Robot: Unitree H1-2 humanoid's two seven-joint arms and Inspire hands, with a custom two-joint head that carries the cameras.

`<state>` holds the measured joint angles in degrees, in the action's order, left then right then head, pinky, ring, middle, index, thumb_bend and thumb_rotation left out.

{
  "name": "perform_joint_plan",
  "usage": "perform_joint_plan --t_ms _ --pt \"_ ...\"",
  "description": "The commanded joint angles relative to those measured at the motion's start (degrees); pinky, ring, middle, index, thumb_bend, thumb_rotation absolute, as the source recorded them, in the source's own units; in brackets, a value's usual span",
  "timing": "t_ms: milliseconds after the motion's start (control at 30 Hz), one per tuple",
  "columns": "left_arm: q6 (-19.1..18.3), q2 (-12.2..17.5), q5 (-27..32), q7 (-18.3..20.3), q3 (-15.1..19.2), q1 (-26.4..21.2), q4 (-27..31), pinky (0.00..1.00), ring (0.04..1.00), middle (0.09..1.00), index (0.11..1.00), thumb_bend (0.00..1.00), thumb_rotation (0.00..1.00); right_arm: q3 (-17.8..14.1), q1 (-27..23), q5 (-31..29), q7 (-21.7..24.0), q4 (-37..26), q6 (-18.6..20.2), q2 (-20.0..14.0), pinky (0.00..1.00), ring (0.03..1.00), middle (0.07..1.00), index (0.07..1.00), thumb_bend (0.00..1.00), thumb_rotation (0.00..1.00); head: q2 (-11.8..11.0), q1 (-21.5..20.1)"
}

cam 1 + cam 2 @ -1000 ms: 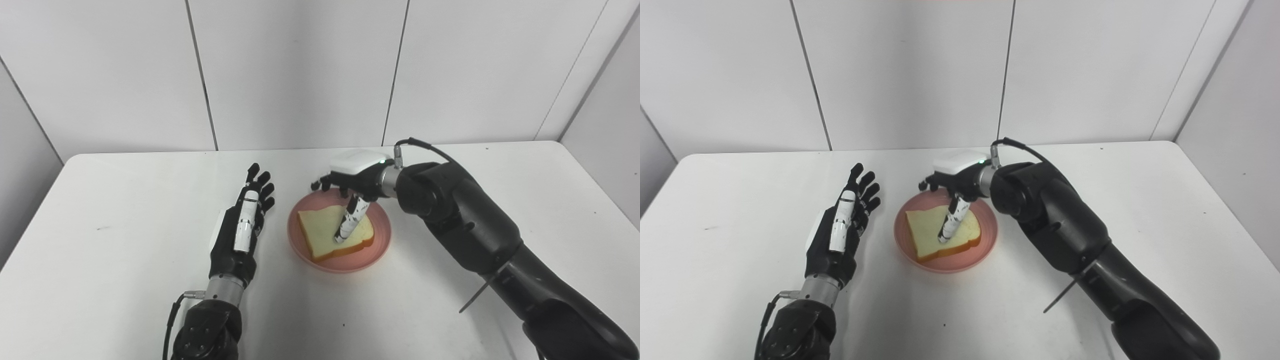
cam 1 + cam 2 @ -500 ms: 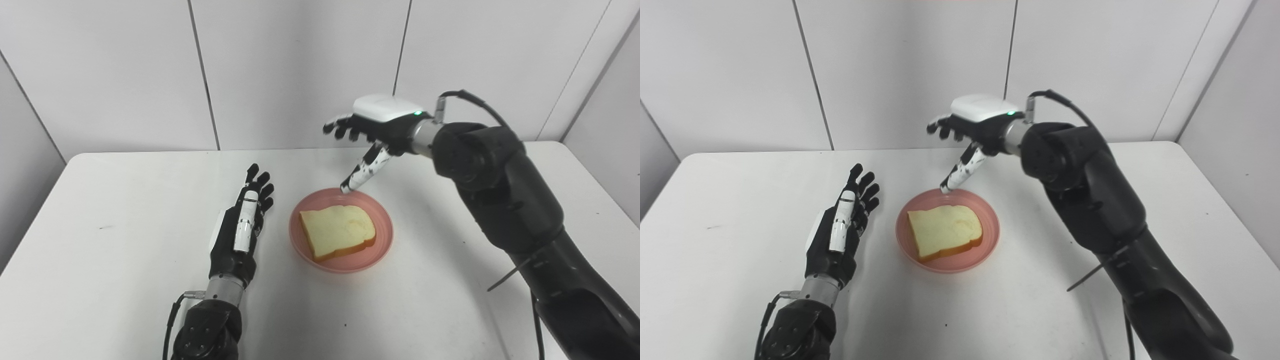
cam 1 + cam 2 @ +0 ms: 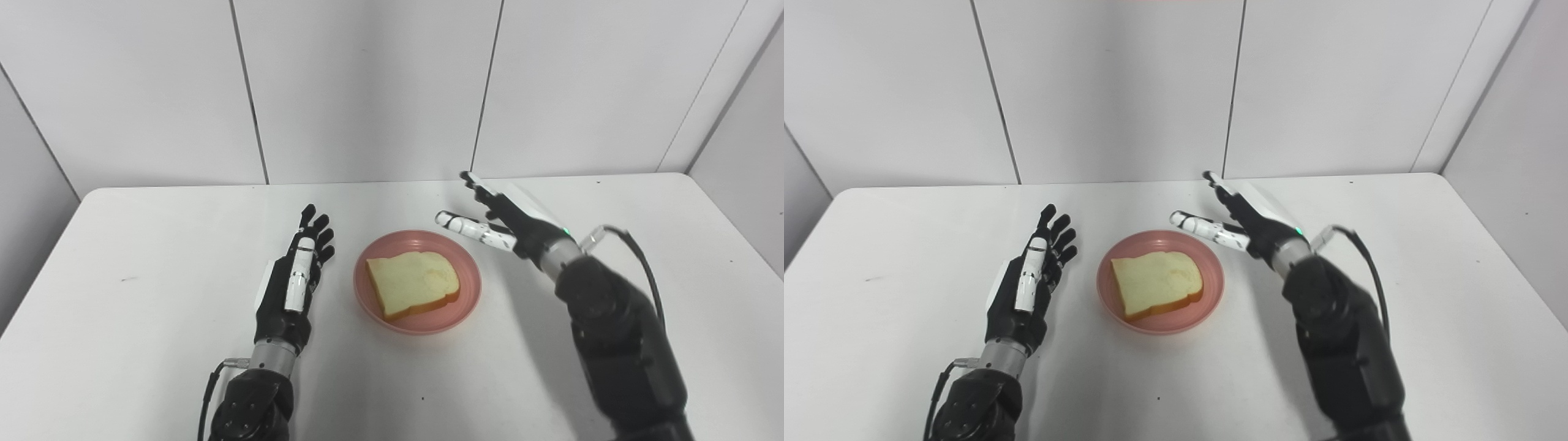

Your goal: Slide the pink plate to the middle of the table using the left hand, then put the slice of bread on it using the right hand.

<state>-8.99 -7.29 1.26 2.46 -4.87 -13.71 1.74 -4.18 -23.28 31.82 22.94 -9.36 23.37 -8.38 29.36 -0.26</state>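
Pink plate point(image 3: 465, 297) near middle of white counter point(image 3: 153, 245), slice of bread point(image 3: 413, 283) lying flat on it. Left robot hand point(image 3: 294, 275) beside plate, fingers spread, empty. Right robot hand point(image 3: 505, 223) to the right of plate, wide, empty. Task apparently complete.

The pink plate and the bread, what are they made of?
The pink plate looks like matte plastic: even colour, soft sheen, no glare. The slice of bread has a pale face and brown crust; whether it is real or a foam toy, I cannot tell.
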Motion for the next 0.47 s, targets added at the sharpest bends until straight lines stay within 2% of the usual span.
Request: perform_joint_plan --t_ms 0,67,100,133,267,433 --pt "4.0 0.1 0.8 0.6 0.1 -1.6 0.0 0.93 0.953 0.965 0.970 0.39 1.00 -3.2 1.7 -7.0 -10.7 -0.1 -9.8 4.5 0.89 0.971 1.000 1.000 0.76 1.00 -0.2 0.0" --pt "4.8 0.2 1.0 0.7 0.2 -1.6 -0.6 0.94 0.957 0.969 0.971 0.38 1.00 -3.8 4.1 -8.7 -15.7 -0.2 -13.3 7.5 0.89 0.977 1.000 1.000 0.79 1.00 -0.6 -0.2" --pt "5.1 0.2 1.0 0.7 0.2 -1.6 -0.7 0.94 0.957 0.969 0.970 0.38 1.00 -3.7 4.7 -9.1 -17.2 -0.1 -14.3 8.1 0.89 0.982 1.000 1.000 0.80 1.00 -0.6 -0.2" --pt "5.9 0.1 0.7 0.5 0.2 -1.5 -1.1 0.94 0.957 0.969 0.969 0.38 1.00 -3.2 5.9 -10.1 -18.4 0.3 -16.8 8.5 0.90 0.984 1.000 1.000 0.81 1.00 -0.8 -0.4" --pt "7.1 0.1 0.3 0.2 0.0 -1.3 -1.5 0.95 0.965 0.976 0.971 0.37 1.00 -0.9 8.7 -12.4 -20.2 2.2 -22.2 7.8 0.99 1.000 1.000 1.000 0.76 1.00 -1.3 0.0" --pt "6.7 0.5 0.5 0.6 0.0 -1.2 -1.6 0.95 0.970 0.978 0.969 0.38 1.00 0.5 9.6 -13.5 -23.1 4.0 -24.8 7.2 1.00 1.000 1.000 1.000 0.65 1.00 -1.6 0.0"
